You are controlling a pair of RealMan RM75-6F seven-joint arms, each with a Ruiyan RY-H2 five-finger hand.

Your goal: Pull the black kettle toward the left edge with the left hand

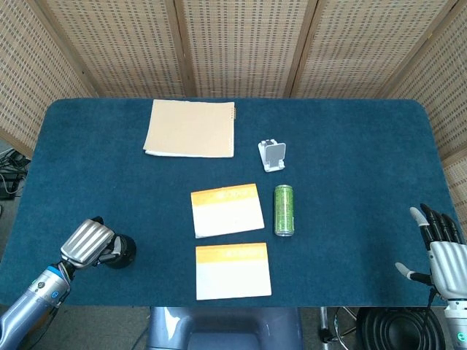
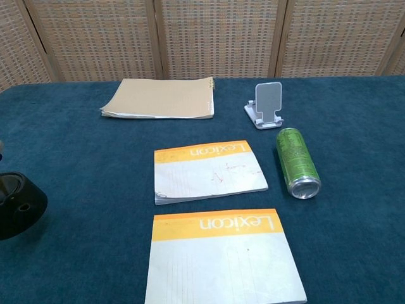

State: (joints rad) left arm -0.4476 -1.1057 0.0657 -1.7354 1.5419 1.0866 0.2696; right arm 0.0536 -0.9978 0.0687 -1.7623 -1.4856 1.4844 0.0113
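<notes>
The black kettle [image 1: 121, 251] stands near the table's front left corner; in the chest view the black kettle [image 2: 20, 204] is cut off by the left border. My left hand [image 1: 88, 243] lies against its left side with fingers curled over it, gripping it. The contact itself is hidden under the hand. My right hand [image 1: 441, 251] hovers by the front right corner, fingers spread and holding nothing.
Two orange-and-white Lexicon notebooks [image 1: 227, 210] [image 1: 233, 270] lie at centre front. A green can [image 1: 284, 210] lies on its side beside them, with a white phone stand [image 1: 273, 155] behind it. A tan notebook [image 1: 190, 128] sits at the back.
</notes>
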